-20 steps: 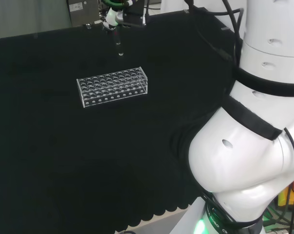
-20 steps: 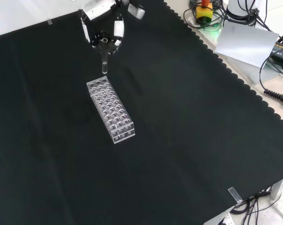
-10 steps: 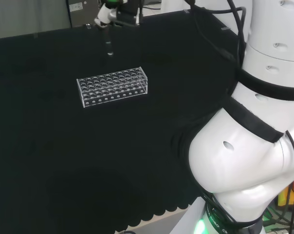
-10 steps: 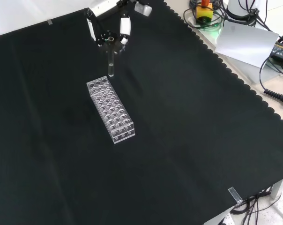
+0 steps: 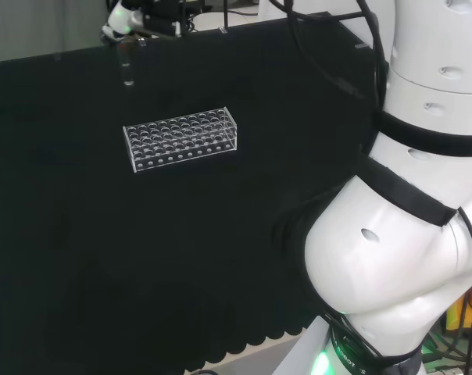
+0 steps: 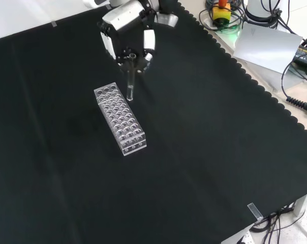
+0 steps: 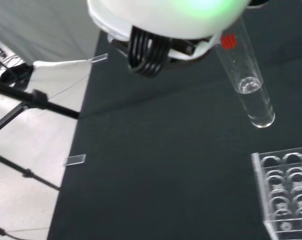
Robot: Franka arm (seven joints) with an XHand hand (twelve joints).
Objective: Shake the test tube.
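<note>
In the front view, a clear test tube rack [image 6: 120, 119] is seen lying on the black cloth [image 6: 204, 152]. Just to the right of its far end, a clear test tube [image 6: 129, 86] is held upright in the air above the cloth, its top pinched between the curled fingers of the hand [image 6: 128, 30].

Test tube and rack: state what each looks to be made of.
Test tube: clear glass or plastic, glossy; the cloth shows through it and its rounded end glints. A little clear liquid seems to sit inside.
Rack: clear, hard plastic by its look, probably acrylic; see-through walls with bright edges.
</note>
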